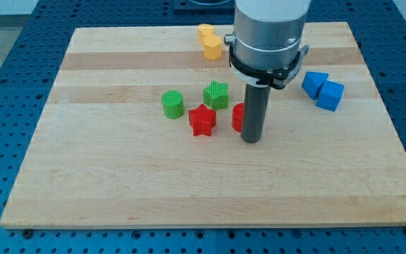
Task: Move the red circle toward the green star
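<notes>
The red circle [237, 117] lies near the board's middle, partly hidden behind my rod. My tip [251, 140] rests on the board touching the circle's right side, at the view's lower right of it. The green star [216, 94] sits just up and left of the red circle, a small gap apart. A red star [202, 121] lies left of the circle, below the green star. A green circle [173, 104] sits further left.
Two yellow blocks [208, 41] sit together at the board's top edge. Two blue blocks [323, 89] sit together at the right. The wooden board [118, 176] lies on a blue perforated table.
</notes>
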